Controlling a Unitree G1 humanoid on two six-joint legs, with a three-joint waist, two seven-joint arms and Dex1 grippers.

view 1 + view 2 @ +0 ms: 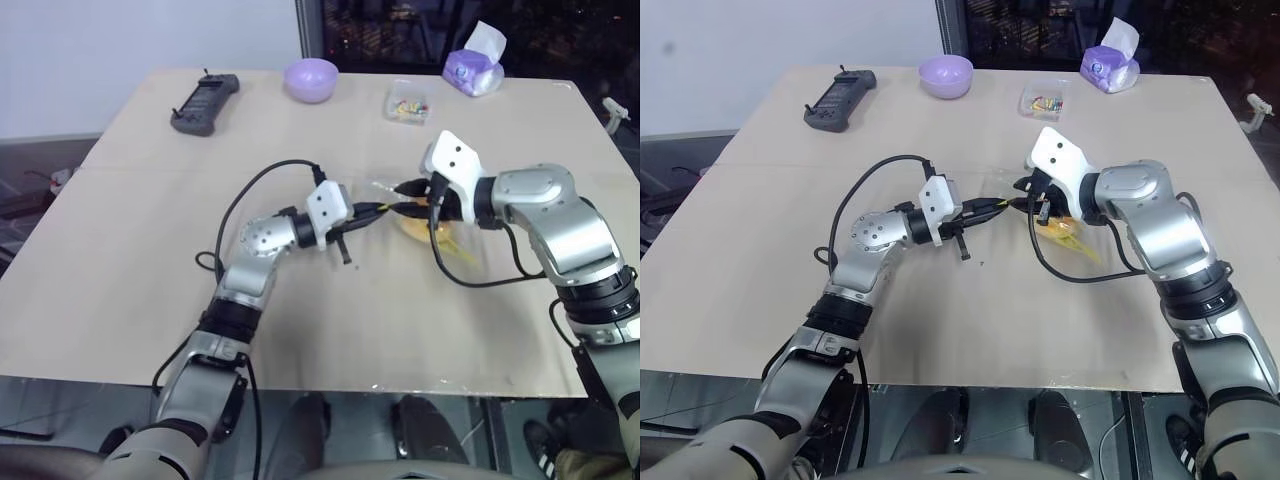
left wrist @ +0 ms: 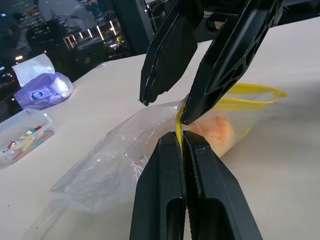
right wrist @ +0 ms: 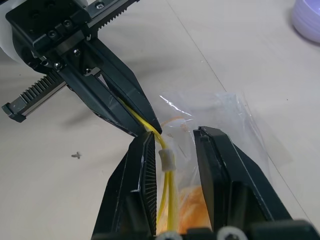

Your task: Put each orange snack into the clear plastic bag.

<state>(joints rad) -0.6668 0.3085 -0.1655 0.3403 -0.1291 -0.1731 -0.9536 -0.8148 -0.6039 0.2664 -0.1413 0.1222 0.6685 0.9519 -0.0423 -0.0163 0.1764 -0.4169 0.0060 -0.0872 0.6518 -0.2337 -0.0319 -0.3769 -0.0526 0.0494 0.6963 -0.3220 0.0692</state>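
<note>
Inside the crinkly clear plastic bag with the yellow zip strip [image 2: 150, 150] sits the round orange-yellow snack [image 2: 217, 131], at the bag's lower end, resting on the pale wooden table [image 1: 330, 310] just in front of the right arm. Bag lies near table centre, between the two grippers; its body sags onto the tabletop while its yellow strip edge is lifted off the surface.

Key relation: the yellow strip runs as a line from the left gripper [image 2: 181, 142] across to the right gripper [image 3: 172, 137], so the bag's long edge is strung roughly along the gap between them. Both sit at the strip; the snack itself is nearer the right arm, below and behind its fingers.

Left gripper: fingers pressed together, pinching the yellow strip at its end; holding the bag up.

Right gripper: jaws narrowly apart, straddling the strip and its small white slider. One finger lies against the strip; the other stands clear of it. Judged to be about to clamp rather than parting, so no firm hold is credited to it.

Judgement: with the snack already in the bag, placement looks done; what remains is likely sealing or letting go.

Further out, along the far edge: a dark handheld controller [image 1: 205, 103], lilac bowl [image 1: 311, 79], small clear rigid box with coloured bits [image 1: 408, 103], purple tissue pack [image 1: 474, 64].
</note>
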